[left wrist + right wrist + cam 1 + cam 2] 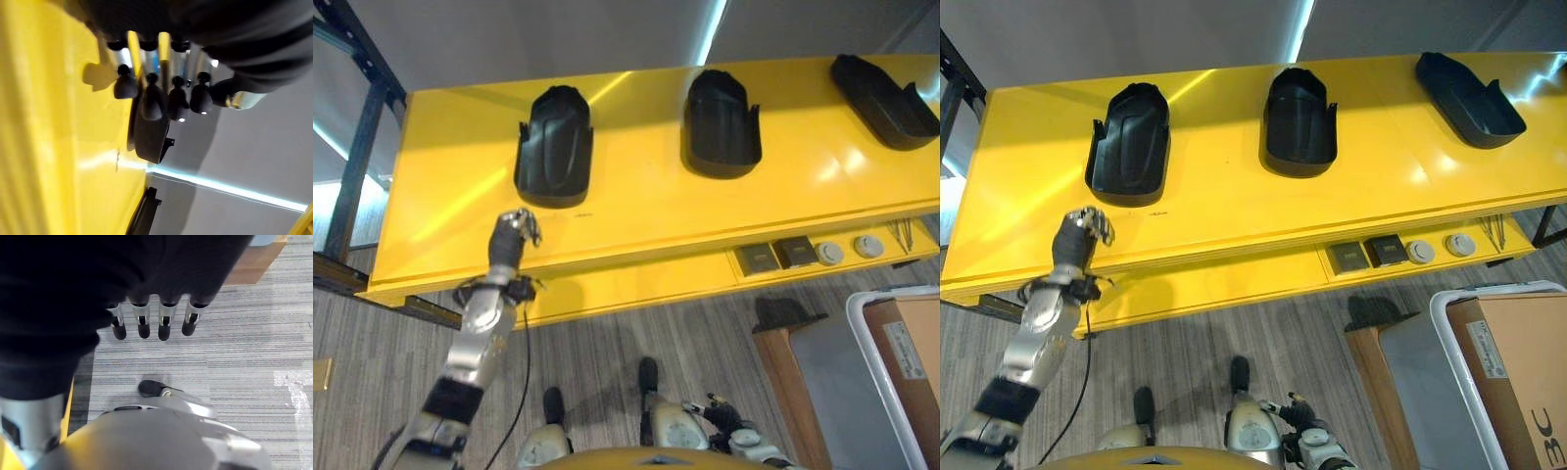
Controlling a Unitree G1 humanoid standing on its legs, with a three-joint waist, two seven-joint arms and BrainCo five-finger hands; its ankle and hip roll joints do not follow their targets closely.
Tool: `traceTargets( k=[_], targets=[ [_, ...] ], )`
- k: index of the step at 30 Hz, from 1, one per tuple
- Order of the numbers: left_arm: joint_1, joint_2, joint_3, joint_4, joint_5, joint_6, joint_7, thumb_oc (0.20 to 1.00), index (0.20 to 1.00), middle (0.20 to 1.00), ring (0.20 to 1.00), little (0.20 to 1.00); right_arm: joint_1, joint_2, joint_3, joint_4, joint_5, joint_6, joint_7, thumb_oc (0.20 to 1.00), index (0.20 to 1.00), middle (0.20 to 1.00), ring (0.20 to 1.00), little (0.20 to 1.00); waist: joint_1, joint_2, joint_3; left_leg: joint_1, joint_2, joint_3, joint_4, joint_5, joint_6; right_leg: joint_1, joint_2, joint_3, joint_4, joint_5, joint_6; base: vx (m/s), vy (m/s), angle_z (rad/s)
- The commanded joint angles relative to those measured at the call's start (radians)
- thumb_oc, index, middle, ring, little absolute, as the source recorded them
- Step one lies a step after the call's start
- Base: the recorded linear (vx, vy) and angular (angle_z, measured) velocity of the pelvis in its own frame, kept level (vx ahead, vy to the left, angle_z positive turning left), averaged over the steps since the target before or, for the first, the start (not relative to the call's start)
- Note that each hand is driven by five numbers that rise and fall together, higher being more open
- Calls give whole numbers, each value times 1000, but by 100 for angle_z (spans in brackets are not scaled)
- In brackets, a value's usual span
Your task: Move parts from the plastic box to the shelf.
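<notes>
Across the yellow shelf (646, 196) I count three black parts already set down: the left part (554, 145), the middle part (721, 123) and the right part (883, 100), spaced well apart along the top surface. I judge the placing well under way, with these three done. How many remain I cannot say, since the plastic box (891, 372), at the lower right with a cardboard carton (913, 364) in it, has its white rim in sight but the rest of its inside is hidden from me. A lower ledge (1410, 257) of the shelf carries a few small fittings, apart from the parts.

My left hand (514, 235) is raised at the front edge of the shelf, just below the left part and not touching it. From its wrist camera I see the left hand's fingers (152, 103) curled in a row with nothing in them, the shelf and a black part lying beyond. So it holds nothing and, as I judge it, is free to go back for another piece.

My right hand (151, 323) hangs low over the grey carpeted floor (254, 357), fingers straight and relaxed, empty and idle.
</notes>
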Motion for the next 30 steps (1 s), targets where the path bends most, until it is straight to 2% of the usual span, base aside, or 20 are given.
traceTargets(
  k=[1,2,3,4,6,8,12,14,15,19,20,24,26,28,30],
  targets=[
    [36,16,18,-52,210,-72,19,893,893,893,893,893,12,46,8,62,-13,3,-21,1000,1000,1000,1000,1000,32,-18,-82,-30,-5,-22,-5,-17,14,57,-54,-14,3,-59,50,37,12,13],
    [38,16,17,-54,213,-72,21,1000,1000,1000,1000,1000,13,47,9,62,-13,3,-21,1000,1000,1000,1000,1000,32,-18,-82,-28,-5,-22,-5,-17,14,58,-54,-15,3,-59,50,40,19,12],
    [107,44,15,-67,445,-109,164,1000,1000,1000,1000,1000,7,58,3,80,-14,-8,-52,1000,1000,1000,1000,1000,56,-25,-96,-4,-11,-31,-5,-25,18,85,-58,-23,3,-69,53,34,37,12],
    [137,48,-4,-56,498,-114,199,1000,1000,1000,1000,1000,1,55,-6,100,-12,-9,-67,1000,1000,1000,1000,1000,67,-27,-102,6,-14,-33,-5,-31,21,99,-61,-27,3,-71,55,37,51,7],
    [166,54,-24,-56,510,-121,209,1000,1000,1000,1000,1000,-1,53,-16,111,-6,-12,-81,1000,1000,1000,1000,1000,76,-28,-106,16,-18,-35,-5,-35,24,111,-64,-32,3,-74,58,8,48,7],
    [219,102,-61,-79,570,-124,233,1000,1000,1000,1000,1000,-9,52,-49,128,29,-18,-119,1000,1000,1000,1000,1000,94,-32,-121,29,-27,-45,-5,-43,33,129,-71,-41,5,-73,68,-12,89,19],
    [216,169,-128,-82,630,-130,236,1000,1000,1000,1000,1000,-13,66,-2,120,-13,-14,-122,1000,1000,1000,1000,1000,109,-48,-126,37,-49,-60,3,-54,48,145,-90,-50,12,-68,82,-32,104,17],
    [215,177,-136,-79,642,-128,243,1000,1000,1000,1000,1000,-14,68,8,115,-20,-13,-127,1000,1000,1000,1000,1000,110,-53,-124,38,-58,-62,4,-57,53,142,-96,-49,18,-63,86,-69,117,11],
    [223,173,-134,-62,642,-130,266,1000,1000,1000,1000,1000,-30,63,20,103,-45,-9,-141,1000,1000,1000,1000,1000,112,-55,-112,34,-79,-63,4,-57,70,116,-119,-39,46,-33,103,-82,118,9],
    [246,174,-107,-35,655,-131,293,1000,1000,1000,1000,1000,-43,67,-4,112,-31,-6,-162,1000,1000,1000,1000,1000,120,-56,-99,24,-95,-64,-2,-54,83,81,-133,-29,85,-12,118,-82,117,-7],
    [292,163,-77,12,662,-120,302,1000,1000,1000,1000,1000,-36,73,-48,122,24,-8,-168,1000,1000,1000,1000,1000,128,-57,-99,23,-103,-69,-5,-55,88,82,-138,-38,81,-8,120,-23,94,-10],
    [357,146,-37,128,719,-80,318,1000,1000,1000,1000,1000,-29,81,-76,134,59,-14,-174,1000,1000,1000,1000,1000,140,-59,-100,24,-108,-70,-5,-59,92,90,-146,-59,74,-8,122,6,26,-5],
    [397,62,-3,318,707,-39,329,1000,1000,1000,1000,1000,-25,81,-71,133,46,-16,-179,1000,1000,1000,1000,1000,151,-61,-97,22,-107,-71,-5,-56,90,97,-145,-70,63,-15,118,1,-10,2],
    [404,27,7,388,701,-30,334,1000,1000,1000,1000,1000,-20,80,-66,133,37,-15,-179,1000,1000,1000,1000,1000,151,-60,-98,23,-106,-72,-5,-56,89,102,-143,-74,58,-17,115,5,-16,1],
    [362,-33,20,653,725,18,343,1000,1000,1000,1000,1000,-15,72,-57,134,18,-16,-175,1000,1000,1000,1000,1000,145,-61,-103,24,-98,-70,-5,-53,83,114,-136,-82,40,-25,107,14,-69,4]
  ],
)
